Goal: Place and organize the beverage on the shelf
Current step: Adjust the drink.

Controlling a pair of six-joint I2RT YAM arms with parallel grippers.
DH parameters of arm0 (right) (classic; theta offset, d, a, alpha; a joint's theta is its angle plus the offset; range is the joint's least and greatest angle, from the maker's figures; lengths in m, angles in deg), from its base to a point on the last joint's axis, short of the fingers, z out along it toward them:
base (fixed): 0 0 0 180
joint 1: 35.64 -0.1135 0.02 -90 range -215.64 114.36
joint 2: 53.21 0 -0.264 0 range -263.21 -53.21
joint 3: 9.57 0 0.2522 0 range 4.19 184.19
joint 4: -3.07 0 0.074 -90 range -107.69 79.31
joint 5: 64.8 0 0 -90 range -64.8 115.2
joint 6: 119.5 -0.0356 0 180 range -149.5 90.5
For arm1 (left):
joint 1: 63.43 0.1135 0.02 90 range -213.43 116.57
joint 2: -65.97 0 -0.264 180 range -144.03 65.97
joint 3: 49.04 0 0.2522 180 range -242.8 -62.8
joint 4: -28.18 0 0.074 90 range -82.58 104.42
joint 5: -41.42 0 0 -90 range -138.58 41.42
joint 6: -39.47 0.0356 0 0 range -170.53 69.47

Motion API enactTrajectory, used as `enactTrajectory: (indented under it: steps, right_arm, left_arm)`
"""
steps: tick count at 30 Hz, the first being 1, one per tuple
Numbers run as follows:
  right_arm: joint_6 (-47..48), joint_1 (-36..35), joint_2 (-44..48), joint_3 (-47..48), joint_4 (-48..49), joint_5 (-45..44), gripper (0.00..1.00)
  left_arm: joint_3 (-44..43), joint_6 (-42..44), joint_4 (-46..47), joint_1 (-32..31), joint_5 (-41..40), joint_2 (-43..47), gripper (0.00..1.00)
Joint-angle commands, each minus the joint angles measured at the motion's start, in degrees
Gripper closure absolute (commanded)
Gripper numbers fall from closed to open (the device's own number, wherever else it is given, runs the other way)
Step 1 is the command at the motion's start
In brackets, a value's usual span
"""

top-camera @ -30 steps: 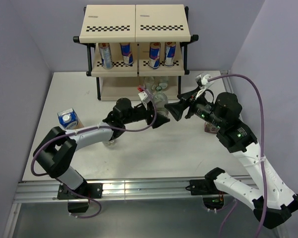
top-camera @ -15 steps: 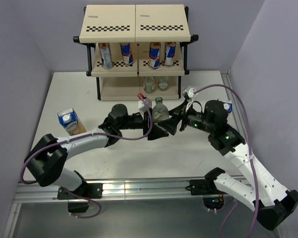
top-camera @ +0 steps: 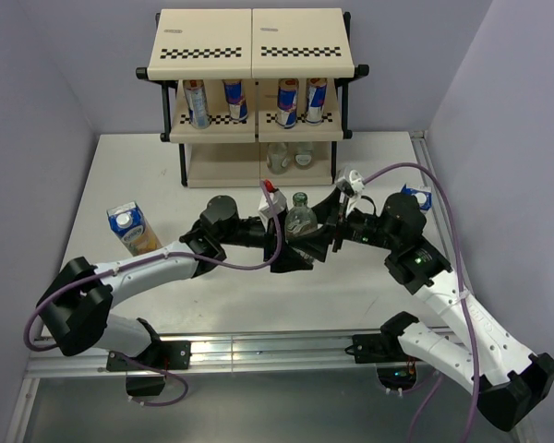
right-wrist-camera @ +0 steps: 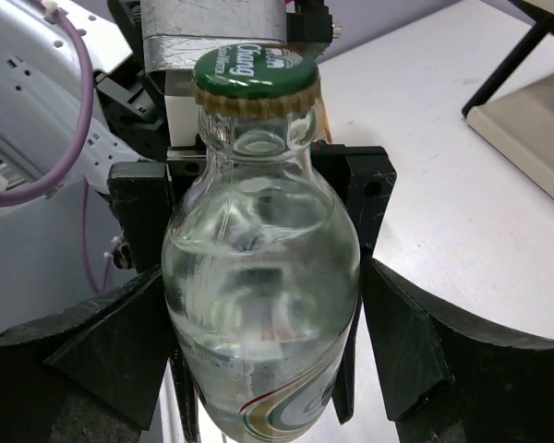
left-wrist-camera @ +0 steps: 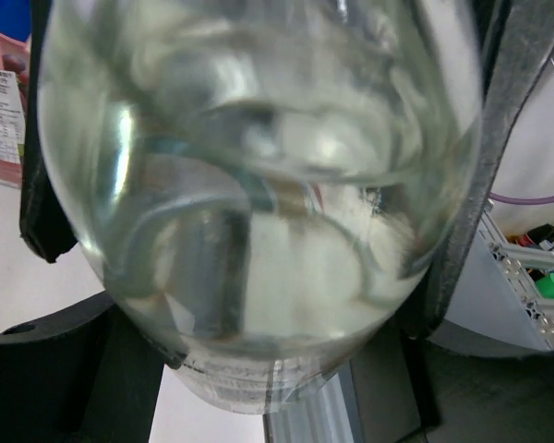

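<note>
The table [top-camera: 148, 185] is bounded by purple walls at the left, back and right, and a metal rail is run along its near edge. Bare white surface is seen between the shelf [top-camera: 254, 41] and the arms, with a wider stretch at the left. The shelf is set against the back wall. Its middle tier is filled by four cans [top-camera: 235, 100], and two small bottles [top-camera: 278, 157] are stood on the right half of the bottom tier. A yellow carton [top-camera: 129, 228] is stood near the left edge, and a second carton [top-camera: 415, 197] is half hidden behind the right arm. At mid-table a clear, green-capped bottle [right-wrist-camera: 258, 258] is held upright, clamped between the fingers [left-wrist-camera: 485, 166] of the left gripper [top-camera: 294, 247]. The right gripper [top-camera: 325, 235] is set around its upper body, with the fingers just beside the glass; whether they press cannot be told.
</note>
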Motion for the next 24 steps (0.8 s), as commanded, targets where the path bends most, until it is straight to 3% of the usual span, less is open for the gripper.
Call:
enactTrajectory:
  steps: [1,3,4,5,7,8,9,10,11,12,19,24]
  right_arm:
    - [-0.14,-0.79,0.95,-1.24,4.73,3.42,0.17]
    - [-0.49,-0.96,0.60,-1.24,6.05,4.12,0.26]
    - [-0.32,-1.05,0.51,-0.98,5.70,3.69,0.37]
    - [0.03,-1.31,0.51,-0.71,4.92,2.99,0.68]
    - [0.82,-1.49,1.30,-0.54,5.26,2.46,0.97]
    - [0.83,-1.49,1.91,-0.71,6.57,2.02,1.00]
    - [0.83,-1.58,3.22,-1.23,7.27,2.10,1.00]
    - [0.74,-1.58,4.02,-1.50,8.33,2.19,1.00]
    - [0.56,-1.58,4.55,-1.68,9.73,1.58,1.00]
    - [0.91,-1.58,5.60,-1.76,10.26,1.32,1.00]
    - [5.30,-1.58,6.84,-0.71,6.58,-9.57,1.00]
    - [7.24,-1.58,5.53,-2.90,7.10,-6.87,1.00]
  left_arm:
    - [-5.65,1.48,4.41,-0.77,2.34,4.72,1.00]
    - [-5.91,2.36,3.09,-0.86,1.29,5.51,1.00]
    - [-6.00,2.80,2.65,-0.86,0.76,5.95,1.00]
    - [-6.00,3.50,1.69,-0.86,-0.03,6.22,0.97]
    - [-6.00,4.38,0.46,-0.86,-3.19,7.53,0.82]
    - [-5.82,5.25,-1.03,-0.86,-4.24,8.06,0.74]
    - [-5.82,5.78,-1.91,-0.86,-6.60,8.85,0.49]
    - [-6.00,6.40,-3.14,-0.86,-7.67,9.21,0.38]
    - [-6.09,7.62,-5.42,-0.86,-9.25,9.47,0.06]
    - [-6.26,8.07,-6.92,-0.86,-10.57,9.82,0.01]
    - [-5.57,13.08,-16.68,-0.77,-23.82,14.91,0.00]
    - [-4.67,13.87,-16.87,-0.69,-29.74,20.71,0.01]
